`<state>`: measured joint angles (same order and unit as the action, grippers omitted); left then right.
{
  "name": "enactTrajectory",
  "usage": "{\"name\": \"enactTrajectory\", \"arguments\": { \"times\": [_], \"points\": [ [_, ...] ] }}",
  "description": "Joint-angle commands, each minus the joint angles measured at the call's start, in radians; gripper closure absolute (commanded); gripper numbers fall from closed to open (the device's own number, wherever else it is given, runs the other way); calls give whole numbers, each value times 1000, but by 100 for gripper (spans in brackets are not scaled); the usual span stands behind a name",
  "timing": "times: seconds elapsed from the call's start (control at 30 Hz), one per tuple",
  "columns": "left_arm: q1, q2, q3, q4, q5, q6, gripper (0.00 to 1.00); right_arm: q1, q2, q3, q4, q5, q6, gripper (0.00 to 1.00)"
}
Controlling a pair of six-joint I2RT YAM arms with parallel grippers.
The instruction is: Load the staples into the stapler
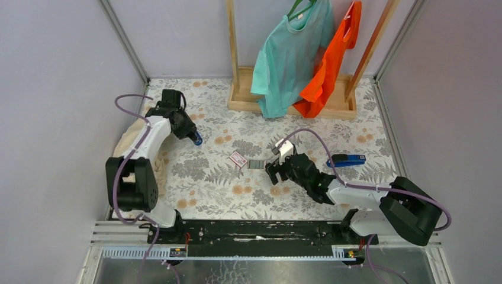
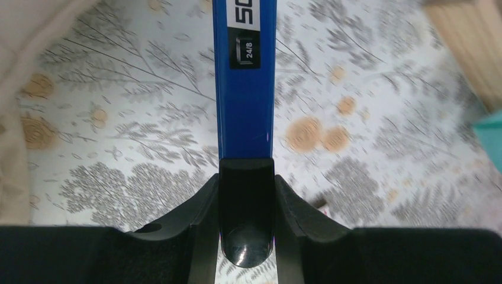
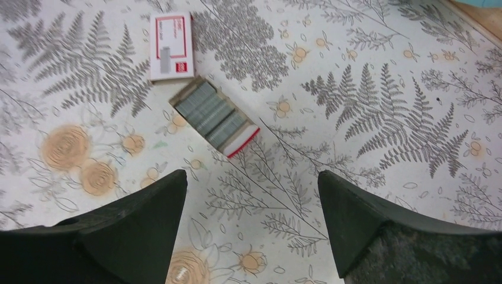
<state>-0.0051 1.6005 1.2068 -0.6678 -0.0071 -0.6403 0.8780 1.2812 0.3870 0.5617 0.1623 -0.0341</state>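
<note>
Left wrist view: your left gripper point(image 2: 245, 198) is clamped on the black rear end of the blue stapler point(image 2: 244, 89), whose long body runs forward, well past the fingers. Held at one end only, it is likely to pivot or slide in the grip when you press on the far end. Its magazine does not show as open here, so check that before bringing anything to it.

Right wrist view: your right gripper point(image 3: 251, 177) hangs with jaws wide apart and empty, near the staples point(image 3: 212, 115). These lie as a grey block in an open cardboard tray point(image 3: 244, 138) on the floral tablecloth point(image 3: 379, 106), with the box sleeve point(image 3: 170, 46) just beside it. If you close squarely across the tray, you may pinch its walls instead of the block. A hard or skewed squeeze could also break the block into loose strips.

Top external view: a second stapler point(image 1: 347, 160) lies close beside the right forearm, where a sideways swing could knock it.
</note>
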Motion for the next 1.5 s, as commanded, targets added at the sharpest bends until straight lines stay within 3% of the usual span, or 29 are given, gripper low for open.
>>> {"name": "enactTrajectory", "arguments": {
  "times": [0.0,0.3,0.63,1.07,1.47],
  "points": [
    [-38,-141,-90,123,131,9,98,-3,-54,89,-35,-37,94,12],
    [-162,-368,-311,403,333,-72,100,-2,-47,199,-107,-76,350,14],
    [-322,-503,-463,665,338,-189,100,-3,10,279,-89,-120,586,20],
    [-474,-543,-511,763,230,-238,100,-4,61,303,-15,-163,649,34],
    [-549,-537,-517,793,197,-255,100,-3,98,256,58,-68,660,51]
  ]
}}
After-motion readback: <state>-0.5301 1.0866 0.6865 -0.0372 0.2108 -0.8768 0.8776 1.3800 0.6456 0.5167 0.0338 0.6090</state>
